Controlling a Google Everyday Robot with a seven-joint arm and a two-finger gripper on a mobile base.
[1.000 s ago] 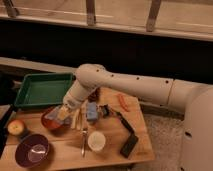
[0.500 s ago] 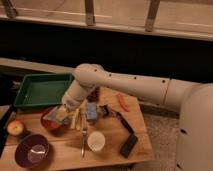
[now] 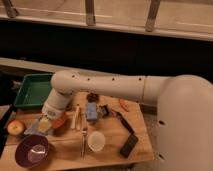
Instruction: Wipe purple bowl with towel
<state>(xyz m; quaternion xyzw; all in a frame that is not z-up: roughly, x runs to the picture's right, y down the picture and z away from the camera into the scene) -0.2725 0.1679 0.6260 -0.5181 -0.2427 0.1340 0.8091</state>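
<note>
Gripper (image 3: 46, 125): hanging low over the left part of the wooden table (image 3: 112, 152), just beside the orange bowl (image 3: 61, 121). It is together, seemingly clamped on the towel.
Arm (image 3: 100, 86): reaching in from the right, bending down at the elbow and hiding part of the table behind it.
Towel (image 3: 31, 128): a pale grey-blue patch is hanging from the gripper's tip, between the apple (image 3: 15, 127) and the orange bowl. I am taking this to be the towel, though its outline is hard to read.
Purple bowl (image 3: 32, 150): sitting at the front-left corner of the table, near the gripper but apart from it, with nothing touching it.
Change: over the last second only the arm and the towel are moving. The gripper is shifting left by the orange bowl, and the purple bowl and apple are lying where they were.
Meaning for the task: wiping is not yet starting. The robot seems to be carrying the towel toward the purple bowl, so the task is looking under way.
Next move, as a judgement: carrying the cloth forward and down into the purple bowl.
Risk: the apple and orange bowl are crowding the towel's path, so a dragged towel could be nudging either one.
Other things: a green tray (image 3: 30, 92) is sitting behind, and a white cup (image 3: 96, 141) is standing mid-table.
</note>
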